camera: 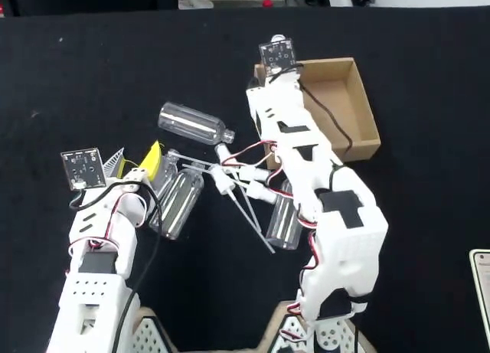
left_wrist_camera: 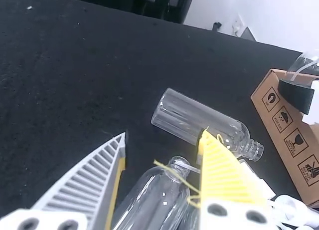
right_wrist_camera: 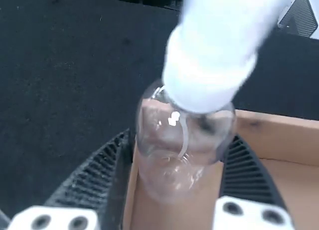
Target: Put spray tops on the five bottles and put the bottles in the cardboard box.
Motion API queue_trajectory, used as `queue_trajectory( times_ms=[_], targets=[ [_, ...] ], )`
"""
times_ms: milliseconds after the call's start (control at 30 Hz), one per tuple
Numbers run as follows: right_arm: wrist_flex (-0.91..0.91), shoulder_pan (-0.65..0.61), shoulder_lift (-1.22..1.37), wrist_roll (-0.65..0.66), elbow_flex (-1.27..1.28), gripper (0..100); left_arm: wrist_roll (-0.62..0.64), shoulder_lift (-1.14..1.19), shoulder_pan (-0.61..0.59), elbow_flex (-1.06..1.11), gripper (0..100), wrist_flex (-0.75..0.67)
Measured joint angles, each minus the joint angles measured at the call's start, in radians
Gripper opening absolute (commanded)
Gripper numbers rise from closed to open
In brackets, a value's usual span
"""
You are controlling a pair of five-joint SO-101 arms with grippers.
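Observation:
My right gripper (right_wrist_camera: 182, 155) is part open around a clear bottle (right_wrist_camera: 184, 140) with a white spray top (right_wrist_camera: 214, 55), held over the near wall of the cardboard box (right_wrist_camera: 279, 140). From above, that gripper (camera: 260, 81) sits at the box's (camera: 360, 112) left edge. My left gripper (camera: 138, 154) is open, its yellow finger (left_wrist_camera: 222, 175) and grey finger (left_wrist_camera: 94, 170) above the neck of an uncapped bottle (left_wrist_camera: 164, 195). Another uncapped bottle (camera: 195, 125) lies just beyond. Loose spray tops (camera: 226, 181) with long tubes lie between the arms.
Two bottles (camera: 180, 196) lie side by side next to the left arm. A further bottle (camera: 285, 219) lies partly under the right arm. A white object (camera: 481, 280) sits at the right edge. Black cloth covers the table.

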Motion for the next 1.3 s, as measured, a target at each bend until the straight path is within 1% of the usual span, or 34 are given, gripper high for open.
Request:
queue_trajectory(
  times_ms=[133, 267, 333, 567, 700, 967, 1300],
  targets=[
    [0.005, 0.000, 0.000, 0.000, 0.000, 26.0, 0.000, 0.000, 0.002, 0.000, 23, 0.000],
    [0.005, 0.000, 0.000, 0.000, 0.000, 38.0, 0.000, 0.000, 0.002, 0.000, 23, 0.000],
    [0.005, 0.000, 0.000, 0.000, 0.000, 41.4, 0.000, 0.000, 0.002, 0.000, 23, 0.000],
    [0.081, -0.003, 0.000, 0.000, -0.003, 37.2, 0.000, 0.000, 0.002, 0.000, 23, 0.000],
    [0.081, -0.003, -0.009, 0.000, 0.006, 37.1, 0.000, 0.000, 0.002, 0.000, 23, 0.000],
    [0.081, 0.017, -0.138, 0.000, 0.083, 37.1, 0.000, 0.000, 0.002, 0.000, 23, 0.000],
    [0.081, 0.028, -0.153, 0.000, 0.121, 37.1, 0.000, 0.000, 0.002, 0.000, 23, 0.000]
  ],
)
